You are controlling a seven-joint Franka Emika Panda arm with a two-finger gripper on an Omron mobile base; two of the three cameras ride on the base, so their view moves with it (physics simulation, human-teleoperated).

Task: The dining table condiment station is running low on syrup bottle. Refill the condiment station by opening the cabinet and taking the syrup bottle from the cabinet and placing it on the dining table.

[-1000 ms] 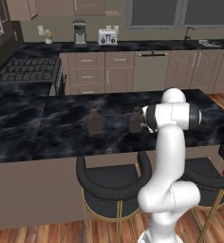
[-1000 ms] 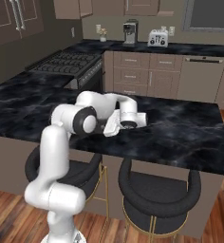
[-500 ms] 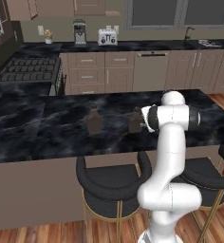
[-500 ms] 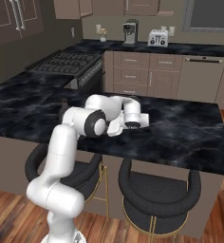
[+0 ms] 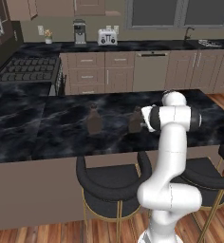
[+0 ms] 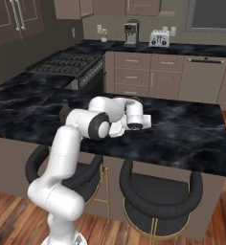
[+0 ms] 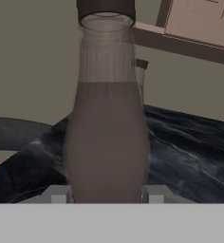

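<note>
The syrup bottle (image 7: 107, 137), dark brown with a narrow neck and dark cap, stands upright between my fingers (image 7: 57, 194). My gripper (image 5: 141, 119) is shut on the syrup bottle (image 5: 135, 121), low over the black marble top of the dining table (image 5: 47, 135). Whether its base touches the top I cannot tell. A second brown bottle (image 5: 94, 121) stands on the table to the left, also seen behind the held one as a bottle (image 7: 141, 78). In the right base view my hand (image 6: 134, 118) reaches over the table (image 6: 191, 131). Brown wall cabinet doors (image 6: 9, 21) with silver bar handles hang at the far left.
Two black stools (image 5: 111, 182) (image 6: 158, 201) stand under the table's near edge by my base. Beyond the table are a gas stove (image 5: 28, 71), base cabinets (image 5: 104, 73), a coffee machine (image 5: 79, 31) and a toaster (image 5: 106, 37) on the back counter.
My elbow has shifted slightly. The syrup bottle stays in my grip at nearly the same spot above the table.
</note>
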